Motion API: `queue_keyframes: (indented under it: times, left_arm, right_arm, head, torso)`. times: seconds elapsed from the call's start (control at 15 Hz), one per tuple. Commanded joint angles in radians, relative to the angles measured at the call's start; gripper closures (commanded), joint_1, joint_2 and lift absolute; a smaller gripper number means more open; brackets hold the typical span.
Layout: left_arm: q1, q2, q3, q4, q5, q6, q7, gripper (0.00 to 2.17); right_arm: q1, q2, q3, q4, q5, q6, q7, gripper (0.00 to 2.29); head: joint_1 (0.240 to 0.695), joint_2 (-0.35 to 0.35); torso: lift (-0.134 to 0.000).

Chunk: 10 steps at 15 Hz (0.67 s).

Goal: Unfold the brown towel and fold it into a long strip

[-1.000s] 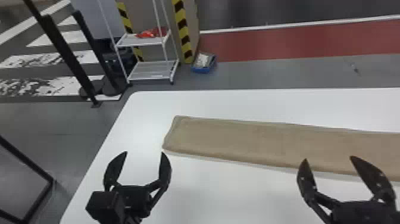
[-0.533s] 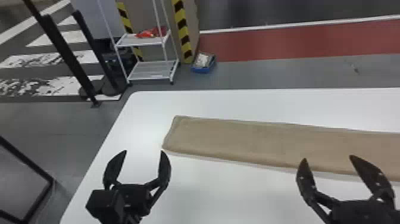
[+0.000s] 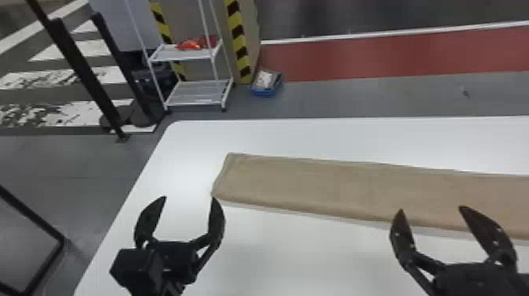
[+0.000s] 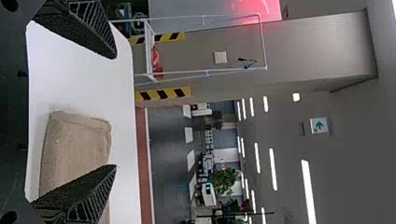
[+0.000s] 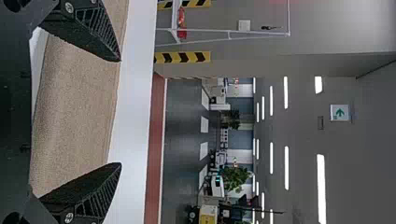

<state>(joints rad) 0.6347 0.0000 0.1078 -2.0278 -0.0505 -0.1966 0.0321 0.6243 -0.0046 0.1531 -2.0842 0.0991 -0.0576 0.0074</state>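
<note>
- Head view: brown towel [image 3: 354,189] lay lengthwise left-to-right on table [image 3: 299,252].
- Left gripper [image 3: 189,197], open, sat off towel's left end; right gripper [image 3: 431,209], open, seemed nearer, at its near long edge.
- Left wrist view: towel's end showed between spread fingers.
- Right wrist view: towel spanned finger gap.

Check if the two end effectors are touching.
Apart: the head view shows a wide stretch of white table between the left end effector and right end effector.

White table [image 3: 299,256], brown towel [image 3: 334,185] on it (one long strip)
</note>
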Motion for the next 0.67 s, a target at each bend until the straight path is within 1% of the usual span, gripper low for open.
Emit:
queue_keyframes:
  times: [0.0, 0.6]
  left_arm:
    - [0.000, -0.003, -0.002, 0.000, 0.000, 0.003, 0.000, 0.04]
    - [-0.001, -0.003, 0.000, 0.005, -0.002, 0.006, -0.001, 0.04]
  right_arm:
    - [0.000, 0.006, 0.002, 0.000, 0.001, 0.002, -0.001, 0.09]
    - [0.002, 0.006, 0.002, 0.000, 0.001, -0.001, -0.003, 0.09]
  head:
    - [0.695, 0.205]
    - [0.695, 0.203]
  torso:
    - [-0.122]
    - [-0.122]
